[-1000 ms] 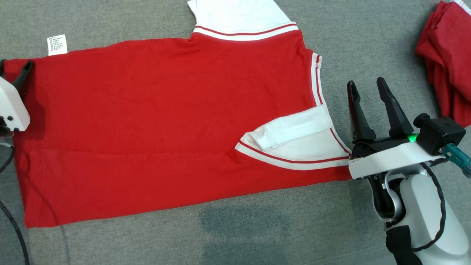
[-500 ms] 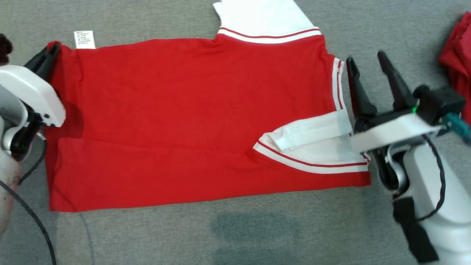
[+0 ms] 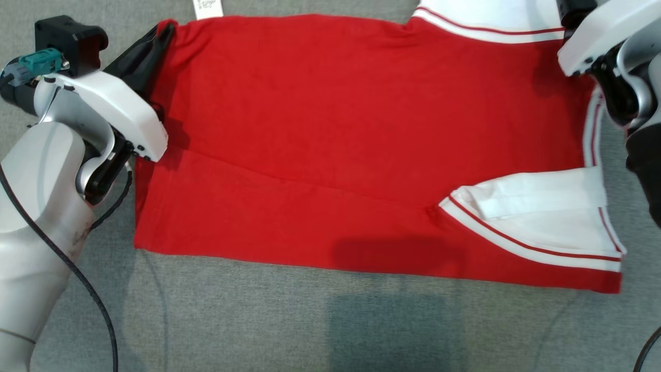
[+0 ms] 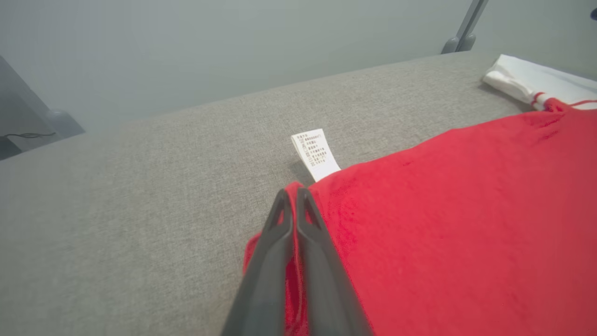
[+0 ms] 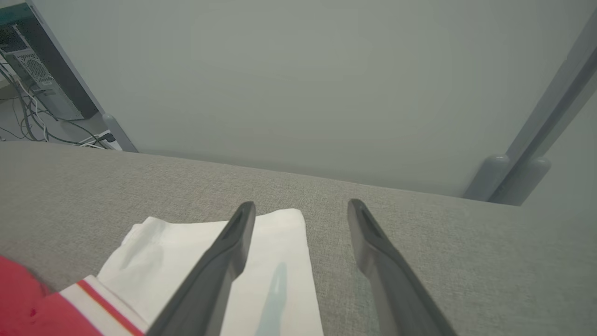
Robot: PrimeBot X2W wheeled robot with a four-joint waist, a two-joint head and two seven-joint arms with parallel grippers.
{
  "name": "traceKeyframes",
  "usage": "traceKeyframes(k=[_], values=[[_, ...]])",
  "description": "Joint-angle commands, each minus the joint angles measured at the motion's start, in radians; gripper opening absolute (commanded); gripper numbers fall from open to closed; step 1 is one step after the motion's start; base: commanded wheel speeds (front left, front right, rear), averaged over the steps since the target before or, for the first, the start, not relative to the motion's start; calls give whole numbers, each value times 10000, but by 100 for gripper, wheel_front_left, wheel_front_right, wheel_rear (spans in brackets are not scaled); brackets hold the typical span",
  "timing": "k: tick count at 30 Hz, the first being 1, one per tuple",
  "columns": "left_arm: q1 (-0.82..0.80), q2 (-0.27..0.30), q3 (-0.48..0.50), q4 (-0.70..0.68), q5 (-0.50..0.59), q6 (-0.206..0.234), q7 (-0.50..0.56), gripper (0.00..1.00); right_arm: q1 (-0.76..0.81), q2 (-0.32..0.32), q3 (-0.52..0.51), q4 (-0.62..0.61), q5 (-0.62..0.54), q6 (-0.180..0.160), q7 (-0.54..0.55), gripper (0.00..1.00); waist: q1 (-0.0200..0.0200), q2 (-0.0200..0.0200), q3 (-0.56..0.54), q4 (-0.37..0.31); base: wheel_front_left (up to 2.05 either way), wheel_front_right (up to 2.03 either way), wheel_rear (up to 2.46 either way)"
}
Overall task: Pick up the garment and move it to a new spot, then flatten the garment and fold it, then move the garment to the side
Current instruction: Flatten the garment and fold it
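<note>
Right tool (image 5: 301, 207) moved over garment (image 3: 335, 129) sleeve (image 5: 186, 247) (fingers (image 5: 233, 242) apart), left tool (image 4: 290, 193) pinching corner (image 3: 175, 28)

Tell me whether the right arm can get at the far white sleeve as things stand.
Probably yes: the right pincer is open right over the white sleeve of the garment, and nothing lies between them. Its height above the cloth is unclear.

A grey woven bench (image 3: 258, 320) sits before a plain pale wall (image 5: 298, 70); a dark computer tower (image 5: 46, 79) stands beside tangled cables (image 5: 18, 116).
</note>
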Motion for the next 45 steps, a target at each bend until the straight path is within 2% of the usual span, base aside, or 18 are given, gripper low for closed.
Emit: traceKeyframes(k=[1, 9, 18, 19, 21, 23, 25, 28, 38, 45], values=[[-568, 336, 101, -193, -167, -1, -186, 0, -381, -50, 268, 227, 341, -29, 317, 100, 0, 0, 444, 379, 0, 0, 0], [-1219, 124, -557, -111, -364, -1, -521, 0, -1481, -247, 753, 1279, 803, -29, 707, 100, 0, 0, 1030, 824, 0, 0, 0], [-1606, 59, -1199, 186, -706, -2, -925, 0, -1892, -210, 1567, 1897, 1127, -29, 977, 100, 0, 0, 1188, 975, 0, 0, 0], [-1648, 56, -1255, 226, -752, -2, -960, 0, -1895, -192, 1664, 1940, 1215, -29, 1110, 87, 0, 0, 1196, 973, 0, 0, 0], [-1722, 50, -1377, 313, -848, -2, -1026, 0, -1922, -205, 1842, 1949, 1384, -29, 1239, 48, 0, 0, 1197, 958, 0, 0, 0], [-1788, 56, -1503, 403, -944, -2, -1081, 0, -1940, -248, 1982, 1925, 1580, -29, 1319, 33, 0, 0, 1183, 930, 0, 0, 0], [-1843, 66, -1619, 501, -1043, -2, -1144, 0, -1975, -333, 2107, 1876, 1735, -29, 1266, 9, 0, 0, 1152, 898, 0, 0, 0], [-1904, 103, -1780, 665, -1193, -2, -1240, 0, -2026, -436, 2266, 1777, 1911, -29, 993, 0, 0, 0, 1097, 830, 0, 0, 0], [-1857, 243, -2143, 1198, -1728, -2, -1624, 0, -1814, -518, 2740, 949, 3015, -29, -116, 0, 0, 0, 649, 545, 0, 0, 0], [-1453, 516, -2241, 1551, -2172, -2, -1820, 0, -1201, -1062, 3286, -98, 4056, -29, -250, 0, 0, 0, 55, 200, 0, 0, 0]])
